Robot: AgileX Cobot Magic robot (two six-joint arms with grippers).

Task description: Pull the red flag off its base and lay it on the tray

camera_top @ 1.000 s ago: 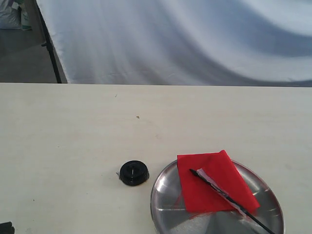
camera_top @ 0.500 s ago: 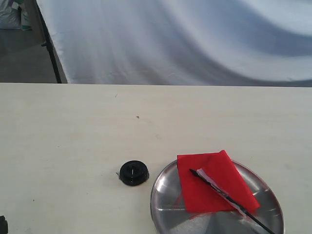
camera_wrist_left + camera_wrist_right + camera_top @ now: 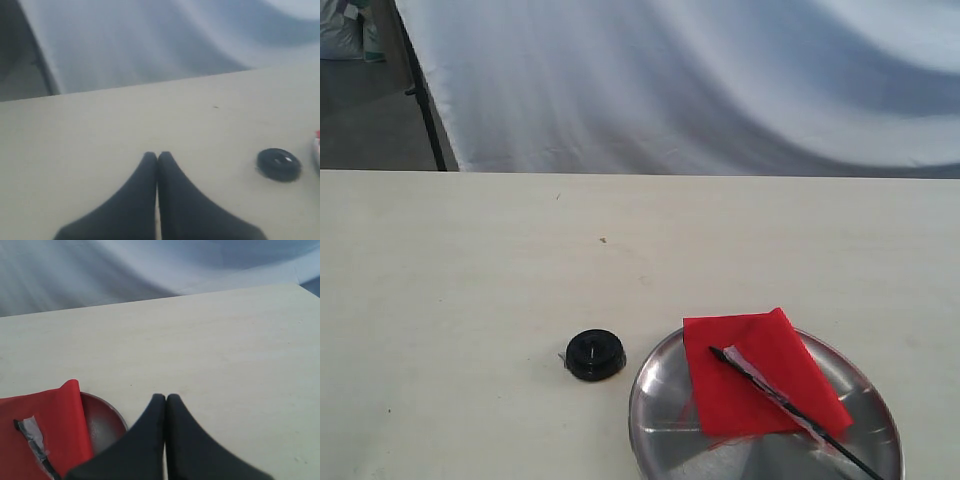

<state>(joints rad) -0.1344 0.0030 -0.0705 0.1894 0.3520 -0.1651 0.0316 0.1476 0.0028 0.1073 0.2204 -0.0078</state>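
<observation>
The red flag (image 3: 760,372) lies flat on the steel tray (image 3: 660,400) at the front right of the table, its black stick (image 3: 790,405) running diagonally across the cloth. The round black base (image 3: 594,354) sits on the table just left of the tray, apart from it. Neither gripper shows in the exterior view. In the left wrist view my left gripper (image 3: 157,156) is shut and empty, with the base (image 3: 278,164) off to one side. In the right wrist view my right gripper (image 3: 165,398) is shut and empty, beside the tray (image 3: 107,422) and the flag (image 3: 47,430).
A pale wooden table (image 3: 520,260) spreads wide behind the tray. A grey cloth backdrop (image 3: 700,80) hangs beyond its far edge, with a black stand leg (image 3: 425,110) at the back left.
A dark piece of the left arm at the bottom left corner of the exterior view has slid down and out of sight. Flag, tray and base have not moved.
</observation>
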